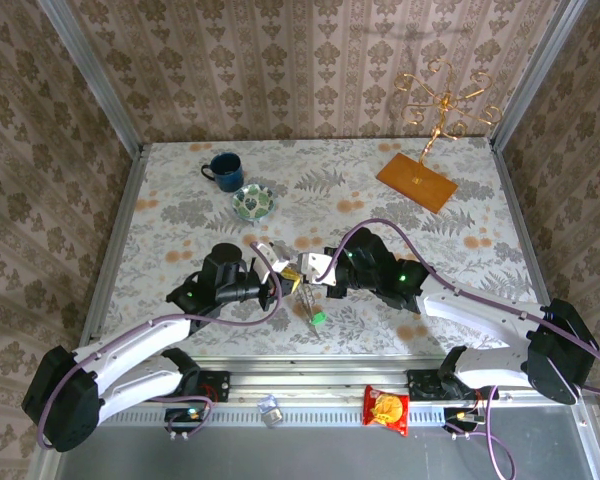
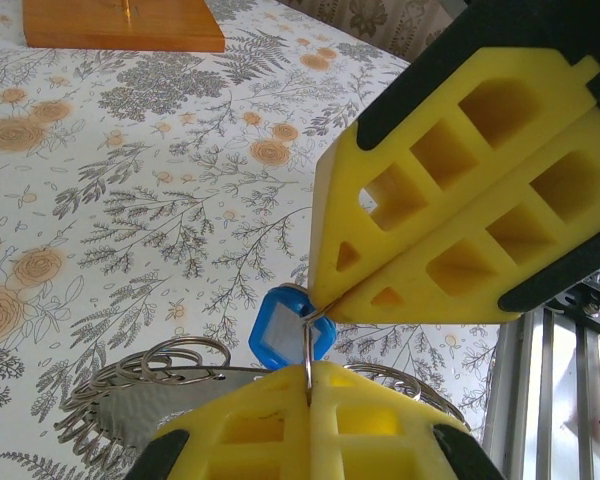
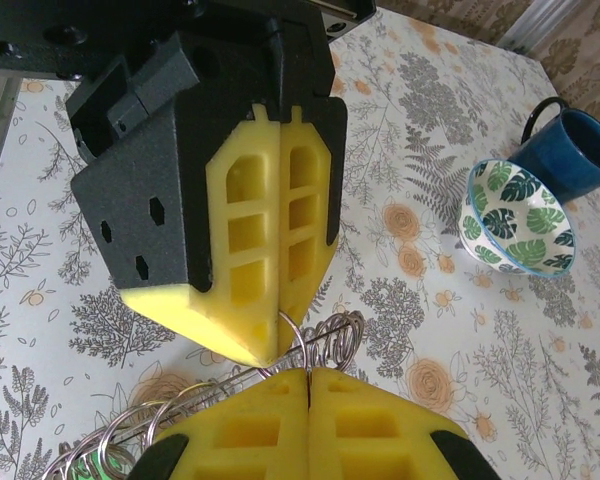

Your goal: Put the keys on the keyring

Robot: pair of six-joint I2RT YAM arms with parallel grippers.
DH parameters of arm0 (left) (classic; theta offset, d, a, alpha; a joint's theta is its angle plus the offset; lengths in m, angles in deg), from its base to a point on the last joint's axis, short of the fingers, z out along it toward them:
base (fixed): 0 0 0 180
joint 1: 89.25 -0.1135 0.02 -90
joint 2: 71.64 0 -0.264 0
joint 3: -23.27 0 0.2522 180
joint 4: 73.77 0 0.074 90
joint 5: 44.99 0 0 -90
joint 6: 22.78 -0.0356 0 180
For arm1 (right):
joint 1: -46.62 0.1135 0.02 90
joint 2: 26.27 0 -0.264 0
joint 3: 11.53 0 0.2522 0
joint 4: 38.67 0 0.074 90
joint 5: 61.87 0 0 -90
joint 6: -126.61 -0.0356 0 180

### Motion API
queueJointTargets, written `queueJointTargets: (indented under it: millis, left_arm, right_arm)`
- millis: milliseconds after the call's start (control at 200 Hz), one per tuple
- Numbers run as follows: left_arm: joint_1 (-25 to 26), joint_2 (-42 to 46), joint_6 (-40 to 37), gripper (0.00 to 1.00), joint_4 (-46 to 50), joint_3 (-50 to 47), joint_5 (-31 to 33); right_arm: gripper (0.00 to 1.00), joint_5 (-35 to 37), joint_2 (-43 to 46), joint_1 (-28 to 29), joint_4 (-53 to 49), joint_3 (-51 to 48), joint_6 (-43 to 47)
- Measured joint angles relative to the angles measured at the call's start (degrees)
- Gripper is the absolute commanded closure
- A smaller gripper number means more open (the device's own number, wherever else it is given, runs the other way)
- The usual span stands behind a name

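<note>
My left gripper point(image 1: 285, 284) and right gripper point(image 1: 307, 273) meet tip to tip well above the near middle of the table. In the left wrist view my left gripper point(image 2: 310, 385) is shut on a thin wire ring that carries the blue-tagged key point(image 2: 285, 328). The right gripper point(image 2: 330, 308) pinches the same wire ring from above. The keyring point(image 2: 170, 395), a flat grey band strung with several wire loops, runs under the fingers. In the right wrist view its loops point(image 3: 335, 340) sit just past my shut right gripper point(image 3: 310, 378). The green-tagged key point(image 1: 318, 318) hangs from the keyring below the grippers.
A blue mug point(image 1: 223, 170) and a green-patterned bowl point(image 1: 252, 203) stand at the back left. A gold wire stand on an orange wooden base point(image 1: 418, 180) is at the back right. A red snack packet point(image 1: 387, 408) lies on the front rail.
</note>
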Motion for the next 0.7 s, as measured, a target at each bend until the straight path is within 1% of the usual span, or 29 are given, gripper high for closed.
queueJointTargets:
  millis: [625, 645, 700]
  left_arm:
    - [0.02, 0.0, 0.0, 1.0, -0.11, 0.0, 0.02]
    - [0.04, 0.0, 0.02, 1.0, -0.31, 0.0, 0.02]
    - [0.11, 0.04, 0.07, 1.0, -0.85, 0.0, 0.07]
  right_arm:
    - [1.0, -2.12, -0.09, 0.28, -1.09, 0.0, 1.42]
    - [0.97, -2.25, -0.11, 0.31, -1.09, 0.0, 1.42]
    - [0.82, -2.49, -0.24, 0.35, -1.09, 0.0, 1.22]
